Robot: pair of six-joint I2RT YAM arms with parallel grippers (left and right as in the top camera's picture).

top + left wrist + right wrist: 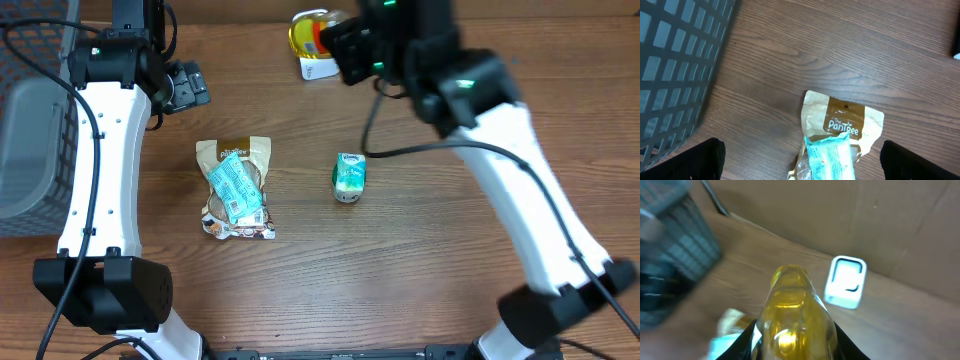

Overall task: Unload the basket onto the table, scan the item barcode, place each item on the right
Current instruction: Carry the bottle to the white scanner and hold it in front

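Note:
My right gripper [338, 42] is shut on a clear bottle of yellow liquid [306, 31], held up at the back of the table. In the right wrist view the bottle [796, 315] fills the gap between the black fingers [746, 342] and points toward the white barcode scanner [845, 282], which lies on the table near the back wall. From overhead the scanner [317, 69] shows just below the bottle. My left gripper [188, 85] hangs open and empty over the table's left side, its fingers [686, 160] spread wide above a brown snack bag [842, 120].
A teal packet [236, 188] lies on top of the brown bag [232, 153]. A small teal-labelled cup [349, 176] lies at mid-table. A dark mesh basket [30, 110] stands at the left edge, also seen in the left wrist view as the basket [675, 65].

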